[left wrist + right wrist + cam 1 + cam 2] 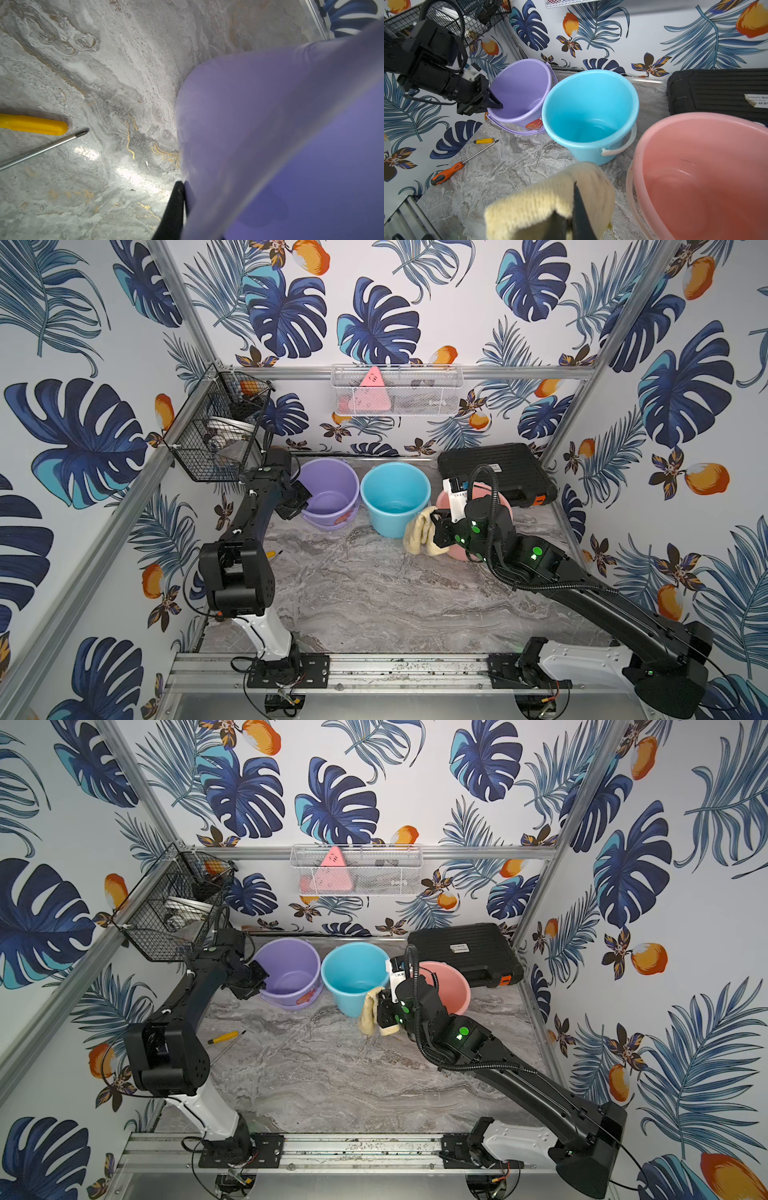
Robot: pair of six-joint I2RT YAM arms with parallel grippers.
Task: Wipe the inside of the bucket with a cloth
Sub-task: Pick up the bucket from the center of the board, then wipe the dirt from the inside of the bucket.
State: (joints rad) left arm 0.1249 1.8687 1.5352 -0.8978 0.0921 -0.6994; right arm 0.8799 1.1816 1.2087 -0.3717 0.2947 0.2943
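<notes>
Mid-frame in a top view, my right claw (436, 523) grips the cloth (419, 536); the purple bucket (332, 485), rim pinched by my left claw (305, 500), sits leftward.

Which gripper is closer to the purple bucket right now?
Left. The left gripper is clamped on the rim of the purple bucket. The right gripper, holding the cloth, is past the blue bucket, by the pink bucket.

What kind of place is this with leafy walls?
Probably a robot practice booth: a left arm and right arm bolted to a metal rail, wallpaper panels held in an aluminium frame, a marble-look tabletop.
</notes>
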